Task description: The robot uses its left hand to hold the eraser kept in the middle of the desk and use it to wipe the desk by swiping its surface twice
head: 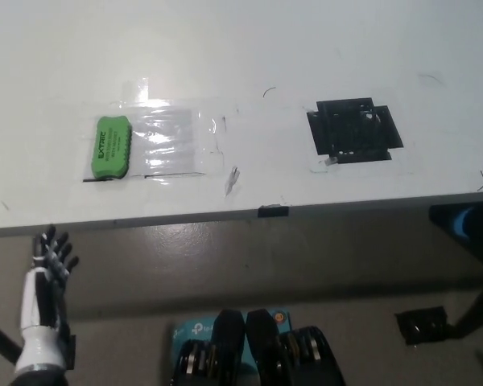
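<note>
- The left hand point(47, 293) is at the lower left of the head view, below the front edge of the desk and off its surface. It is white with dark fingers point(56, 251) that point up toward the desk edge, spread apart and holding nothing.
- The right hand does not show in the view.
- Just beyond the fingertips runs the front edge of the desk point(225, 48), a pale white surface that fills the upper half of the view. The fingertips reach close to this edge but do not rest on the top.
- Beyond the hand and a little to its right, on the desk top, lies the eraser point(110, 146). It is a green block with rounded corners and dark lettering on its upper face, lying flat with its long side running away from the hand. It is well apart from the fingers, untouched.
- Touching the eraser's right side is a patch of clear tape point(173, 145), shiny and wrinkled, stuck flat to the desk. A thin dark line runs along its near edge.
- Farther to the right of the hand, on the front lip of the desk, sits a small black tab point(273, 211).
- Far off to the right, on the desk top, is a black square patch point(355, 129) of rough dark marking with ragged edges, well apart from the eraser and the tape.
- A few thin dark scuffs are scattered over the desk around these things.
</note>
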You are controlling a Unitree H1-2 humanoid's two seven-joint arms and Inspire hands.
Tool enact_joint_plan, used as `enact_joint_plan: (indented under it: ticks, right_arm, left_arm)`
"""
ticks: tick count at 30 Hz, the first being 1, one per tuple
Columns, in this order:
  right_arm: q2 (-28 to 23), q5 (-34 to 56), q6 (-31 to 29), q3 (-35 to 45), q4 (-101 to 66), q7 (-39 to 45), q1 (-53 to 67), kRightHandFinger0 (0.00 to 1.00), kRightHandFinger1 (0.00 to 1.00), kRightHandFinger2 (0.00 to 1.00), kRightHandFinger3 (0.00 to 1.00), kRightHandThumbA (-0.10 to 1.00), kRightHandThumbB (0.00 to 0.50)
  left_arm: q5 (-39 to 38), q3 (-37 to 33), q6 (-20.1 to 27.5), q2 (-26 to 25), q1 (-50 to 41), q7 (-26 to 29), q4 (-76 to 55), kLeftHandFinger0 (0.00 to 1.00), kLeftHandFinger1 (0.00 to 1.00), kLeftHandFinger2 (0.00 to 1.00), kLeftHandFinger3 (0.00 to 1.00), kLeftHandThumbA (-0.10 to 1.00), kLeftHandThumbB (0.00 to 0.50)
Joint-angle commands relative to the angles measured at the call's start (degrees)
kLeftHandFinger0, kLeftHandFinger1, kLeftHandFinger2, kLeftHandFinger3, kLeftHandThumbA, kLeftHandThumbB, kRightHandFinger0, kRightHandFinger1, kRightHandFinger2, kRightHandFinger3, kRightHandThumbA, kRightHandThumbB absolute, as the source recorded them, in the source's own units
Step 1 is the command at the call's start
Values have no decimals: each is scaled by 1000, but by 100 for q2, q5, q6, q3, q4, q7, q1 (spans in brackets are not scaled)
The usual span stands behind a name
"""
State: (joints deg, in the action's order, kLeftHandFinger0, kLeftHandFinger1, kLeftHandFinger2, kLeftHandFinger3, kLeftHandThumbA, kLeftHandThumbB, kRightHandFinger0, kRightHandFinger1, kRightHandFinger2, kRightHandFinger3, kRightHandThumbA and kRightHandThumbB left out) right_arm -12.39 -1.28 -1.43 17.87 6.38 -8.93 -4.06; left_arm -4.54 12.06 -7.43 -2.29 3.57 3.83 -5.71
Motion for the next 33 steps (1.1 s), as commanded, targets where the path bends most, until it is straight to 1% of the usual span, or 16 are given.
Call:
enact_joint_plan:
  ticks: [1,3,7,9,10,13,14,15,16,18,19,22,24,28,31,33]
  right_arm:
    - [-131,-25,-129,55,-183,-71,-59,1000,1000,1000,1000,1000,282]
    - [-123,-37,-141,71,-203,-98,-37,1000,1000,1000,1000,1000,294]
    - [-118,-59,-135,92,-256,-129,15,1000,1000,1000,1000,1000,301]
    - [-137,-96,-178,94,-263,-146,40,1000,1000,1000,1000,1000,288]
    - [-145,-127,-163,88,-273,-156,49,1000,1000,1000,1000,1000,277]
    - [-135,-52,-128,112,-284,-127,56,1000,1000,1000,1000,1000,273]
    - [-143,-60,-79,109,-323,-114,69,1000,1000,1000,1000,1000,267]
    - [-147,-61,-84,108,-316,-110,70,1000,1000,1000,1000,1000,267]
    - [-147,-66,-75,107,-322,-108,71,1000,1000,1000,1000,1000,265]
    - [-147,-67,-78,108,-307,-115,66,1000,1000,1000,1000,1000,266]
    - [-147,-69,-78,102,-323,-100,96,1000,1000,1000,1000,1000,267]
    - [-156,-139,-123,74,-308,-123,76,1000,1000,1000,1000,1000,265]
    - [-151,-143,-149,70,-305,-123,99,1000,1000,1000,1000,1000,267]
    - [-162,-167,-123,57,-341,-100,187,1000,1000,1000,1000,1000,264]
    - [-158,-139,-145,65,-316,-99,185,1000,1000,1000,1000,1000,281]
    - [-147,-154,-146,65,-349,-119,191,1000,1000,1000,1000,1000,249]
  left_arm:
    - [-10,-32,-728,-425,308,-145,-1609,1000,1000,1000,1000,1000,157]
    - [13,-47,-1034,-606,465,-189,-2046,1000,1000,1000,1000,1000,201]
    - [-480,27,-1949,-1186,1509,-270,-2807,1000,1000,1000,1000,1000,225]
    - [-453,-38,-1949,-1415,1949,-285,-2700,1000,1000,1000,1000,1000,223]
    - [-332,-67,-1949,-1502,2125,-335,-2596,1000,1000,1000,1000,1000,191]
    - [207,-323,-1703,-1785,2588,-409,-2115,1000,1000,1000,1000,1000,202]
    - [736,-616,-1216,-2014,2937,-436,-1365,1000,1000,1000,1000,1000,116]
    - [897,-712,-966,-2096,2999,-431,-1120,1000,1000,1000,1000,1000,88]
    - [1195,-922,-762,-2255,3118,-413,-758,1000,1000,1000,1000,1000,97]
    - [1707,-1372,-389,-2593,3337,-398,49,1000,1000,1000,1000,1000,3]
    - [1719,-1409,-380,-2633,3291,-367,48,1000,1000,1000,1000,1000,0]
    - [2544,-2230,718,-3064,3790,-254,1700,1000,1000,1000,1000,1000,135]
    - [3021,-2697,1058,-3190,4029,-93,2290,1000,1000,1000,1000,1000,154]
    - [4165,-3717,1387,-3523,4376,149,2812,1000,1000,1000,1000,1000,129]
    - [4706,-4335,1533,-3666,4671,161,3217,1000,1000,1000,1000,1000,164]
    - [5164,-4763,1438,-3761,4855,134,3354,1000,1000,1000,1000,1000,195]
